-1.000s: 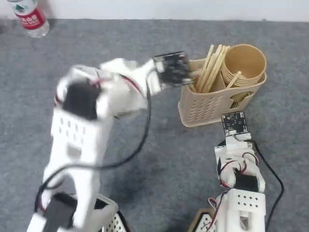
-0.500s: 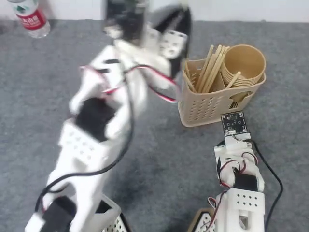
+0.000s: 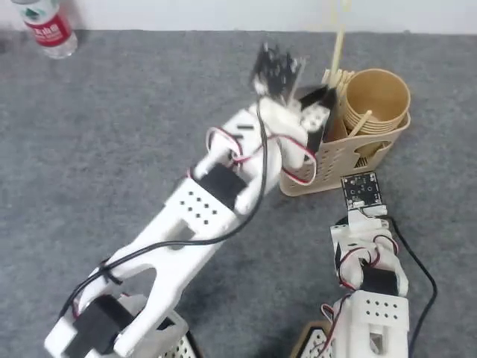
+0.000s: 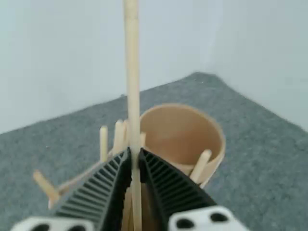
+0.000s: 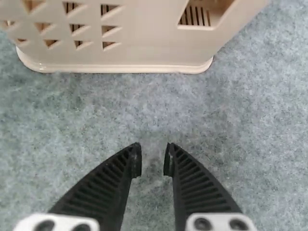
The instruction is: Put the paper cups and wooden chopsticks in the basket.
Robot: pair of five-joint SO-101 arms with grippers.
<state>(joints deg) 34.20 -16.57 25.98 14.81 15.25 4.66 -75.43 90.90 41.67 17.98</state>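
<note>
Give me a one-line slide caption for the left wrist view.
Left gripper shut on an upright wooden chopstick, above the paper cups and other chopsticks.

basket (image 5: 144,41) beige, triangle cutouts | paper cups (image 3: 380,93) tan | chopstick (image 4: 131,72) pale wood | right pincer (image 5: 151,161) black, ribbed | table (image 3: 112,149) grey

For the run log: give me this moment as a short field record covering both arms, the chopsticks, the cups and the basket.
left jaws: shut on one wooden chopstick, held upright over the basket
right jaws: slightly apart, nothing between them, low over the grey carpet beside the basket
basket contents: stacked paper cups and several more chopsticks
off task: water bottle at the carpet's far edge
</note>
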